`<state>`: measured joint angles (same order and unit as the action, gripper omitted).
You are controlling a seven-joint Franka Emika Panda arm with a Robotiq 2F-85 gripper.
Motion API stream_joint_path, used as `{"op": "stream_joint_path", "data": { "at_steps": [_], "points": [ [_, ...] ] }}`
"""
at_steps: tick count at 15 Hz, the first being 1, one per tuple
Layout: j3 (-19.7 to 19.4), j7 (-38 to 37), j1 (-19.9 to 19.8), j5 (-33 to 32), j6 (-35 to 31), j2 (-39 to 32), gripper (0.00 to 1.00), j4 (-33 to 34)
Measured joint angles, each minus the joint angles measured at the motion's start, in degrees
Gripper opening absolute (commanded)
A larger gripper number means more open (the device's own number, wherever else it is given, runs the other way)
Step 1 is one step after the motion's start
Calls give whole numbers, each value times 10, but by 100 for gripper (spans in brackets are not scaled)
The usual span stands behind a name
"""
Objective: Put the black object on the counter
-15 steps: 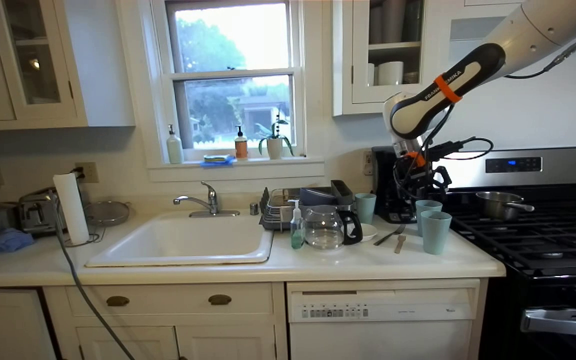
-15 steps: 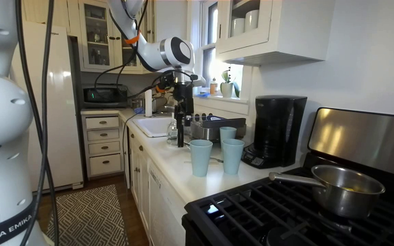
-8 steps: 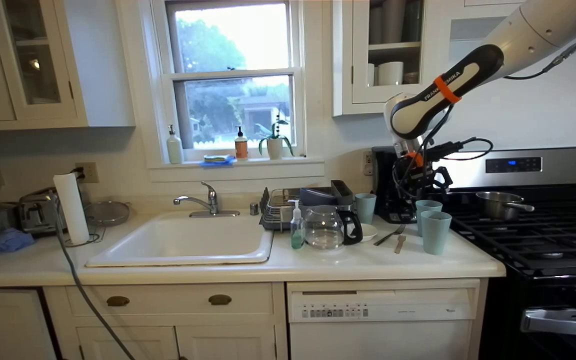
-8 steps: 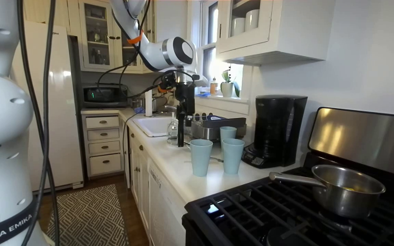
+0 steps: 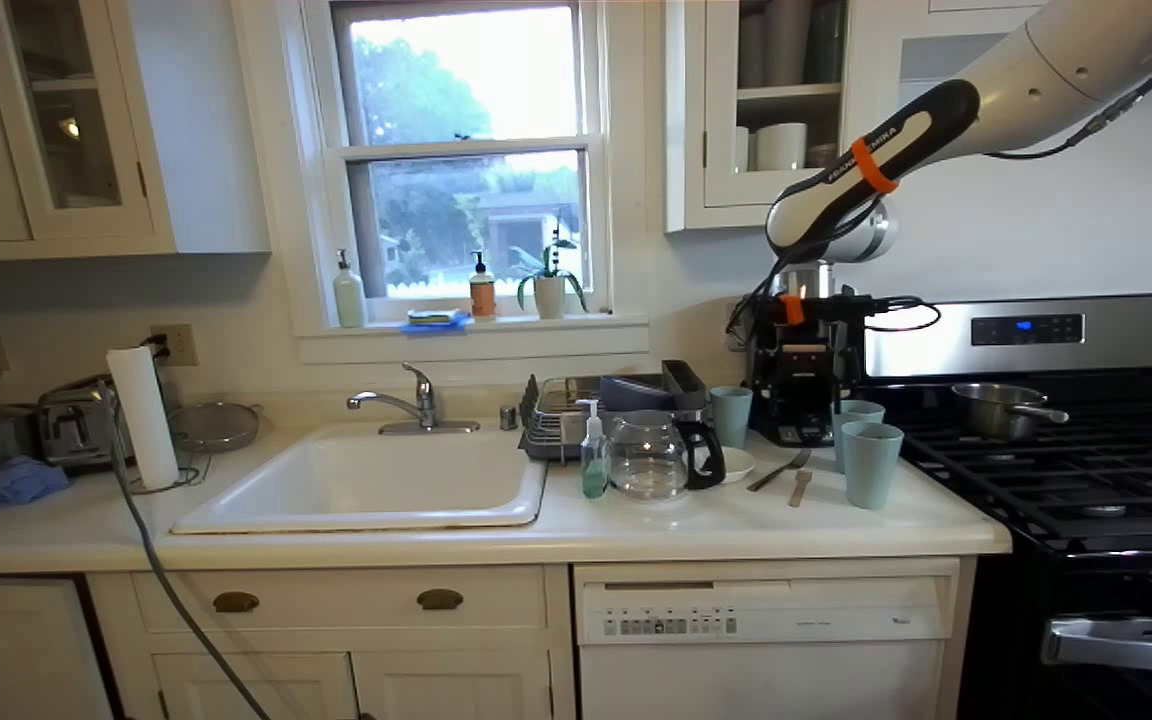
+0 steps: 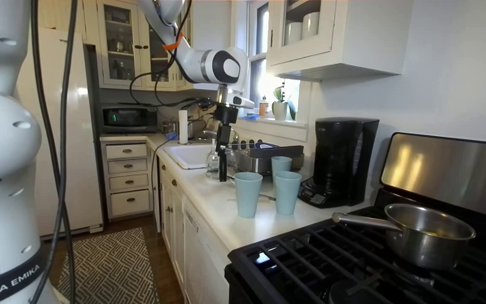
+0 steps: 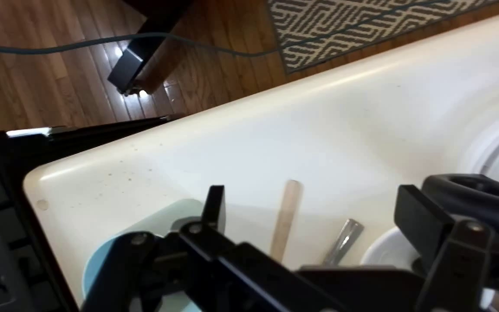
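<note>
Gripper (image 7: 312,200), jaws parted, above counter (image 5: 736,526); in an exterior view, metal fork (image 5: 778,471) left of wooden utensil (image 5: 801,487), nearest teal cup (image 5: 872,468) to their right.

A kitchen, apparently a home's: a white sink (image 5: 376,475) set into a pale counter (image 5: 736,530), a dishwasher (image 5: 766,665) below, and a gas stove (image 5: 1106,485) bearing a saucepan (image 6: 427,250) just beside. A refrigerator (image 6: 82,139) and microwave (image 6: 128,118) stand farther off; a plant (image 5: 548,290) (potted, on the windowsill (image 5: 591,324)) and patterned rug (image 6: 110,266) look domestic.
</note>
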<state>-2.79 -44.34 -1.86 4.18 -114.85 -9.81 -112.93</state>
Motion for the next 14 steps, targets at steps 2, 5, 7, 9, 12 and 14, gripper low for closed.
{"op": "stream_joint_path", "data": {
  "at_steps": [2, 5, 7, 9, 12, 14],
  "points": [
    [-2, -14, -1, 35, -22, -13, 100, 11],
    [-2, -32, 0, 66, -36, -42, 100, 34],
    [-2, -51, 4, 69, -56, -66, 100, 51],
    [-2, -69, 9, 69, -72, -93, 100, 70],
    [-2, -97, 18, 69, -101, -137, 100, 102],
    [-2, -110, 25, 69, -108, -166, 100, 127]
  ]
}}
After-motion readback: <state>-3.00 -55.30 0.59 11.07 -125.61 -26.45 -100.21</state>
